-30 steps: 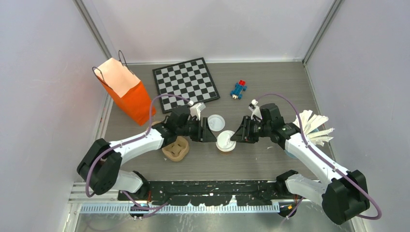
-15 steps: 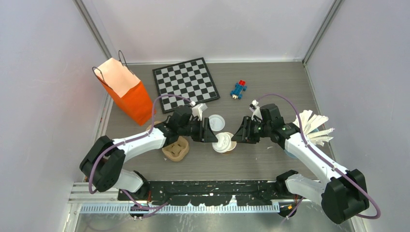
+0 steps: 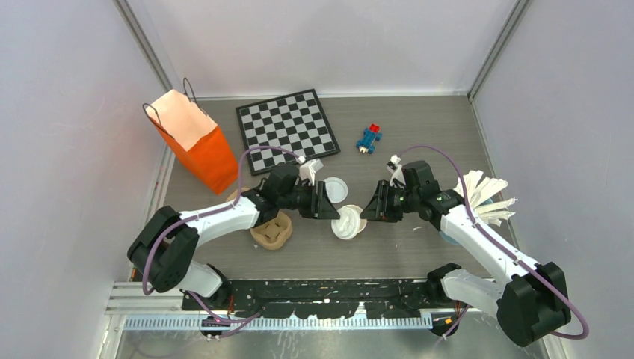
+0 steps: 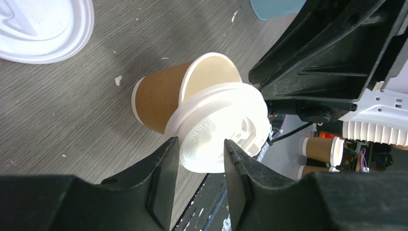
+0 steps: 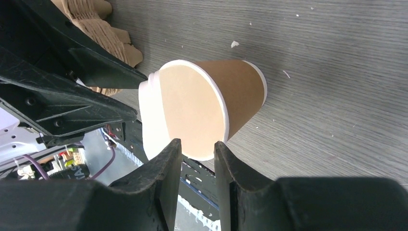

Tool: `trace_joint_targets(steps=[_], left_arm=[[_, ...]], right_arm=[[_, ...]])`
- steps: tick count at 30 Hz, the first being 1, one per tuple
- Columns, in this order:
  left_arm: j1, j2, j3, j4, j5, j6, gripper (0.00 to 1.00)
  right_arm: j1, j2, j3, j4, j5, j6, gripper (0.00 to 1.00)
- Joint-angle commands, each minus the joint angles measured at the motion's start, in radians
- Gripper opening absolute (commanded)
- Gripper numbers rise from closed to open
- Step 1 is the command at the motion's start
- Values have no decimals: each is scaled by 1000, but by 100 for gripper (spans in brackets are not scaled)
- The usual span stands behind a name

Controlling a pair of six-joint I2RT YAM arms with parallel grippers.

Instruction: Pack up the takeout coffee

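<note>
1. Our left gripper holds its black fingers partly apart. The edge of a white lid shows in the gap, and we cannot tell whether they pinch it.
2. Our right gripper faces it from the other side, jaws likewise partly apart. The rim of the kraft-paper cup lies in the gap, and here too we cannot tell a grip from a mere touch.
3. The cup leans at a slant between the two grippers, over the near middle of the table. The lid sits askew on it, leaving one side of the mouth uncovered.
4. The pulp tray lies to the left of the cup, apart from it. A loose lid lies flat just behind the cup.
5. Farther back we see an orange paper bag standing at the left, a chessboard beside it and a blue toy to the right.
</note>
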Motion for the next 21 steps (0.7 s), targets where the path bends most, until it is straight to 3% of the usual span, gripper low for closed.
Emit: trace_joint_targets(steps=[1,13,21], left_arm=[[-9,-1,38,87,34,-22,40],[-20,8,56,87,30,-32,39],[-24,29,67,82,22,-32,38]], right_arm=[[-3,-22,46,-6,18,-6,36],[-3,-100,91,-82,103,-5,41],[7,-144,91,-112,131,-26,57]])
